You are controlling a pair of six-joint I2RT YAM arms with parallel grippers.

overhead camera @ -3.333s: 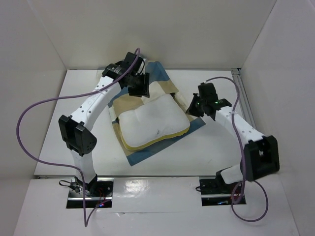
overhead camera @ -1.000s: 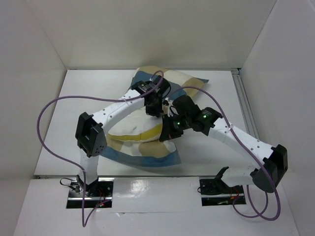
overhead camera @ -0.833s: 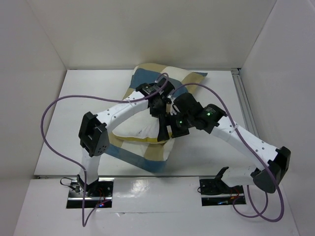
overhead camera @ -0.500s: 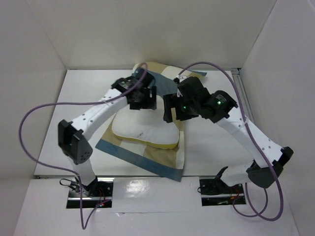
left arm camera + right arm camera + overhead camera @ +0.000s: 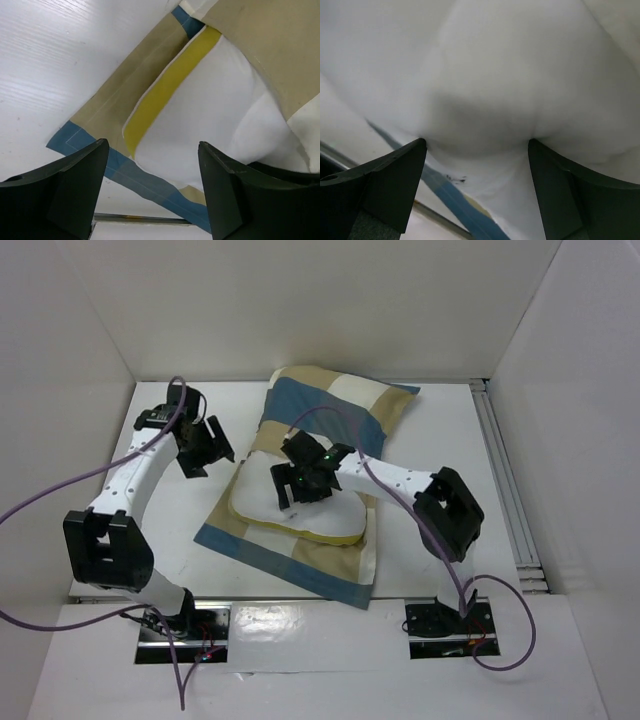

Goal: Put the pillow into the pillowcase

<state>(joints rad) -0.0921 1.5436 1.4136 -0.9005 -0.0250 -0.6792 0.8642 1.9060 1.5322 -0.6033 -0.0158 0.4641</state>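
The pillowcase lies in the middle of the table, its far part plump, its near flap flat. The white pillow with its yellow edge band sticks out of it toward me, resting on that flap. My right gripper is open and presses down on the pillow's top; in the right wrist view the pillow bulges between its jaws. My left gripper is open and holds nothing, over bare table left of the pillow. Its wrist view shows the pillow, the yellow band and the pillowcase beyond the gripper.
White walls close in the table at the back and both sides. A metal rail runs along its right edge. Purple cables arch from both arms. A metal strip marks the near table edge.
Both grippers, the right one shut and the left half open, close together over the pillowcase a second ago, have opened. The left arm swung out to the left; the right came down on the pillow. The pillowcase's near flap settled flat.
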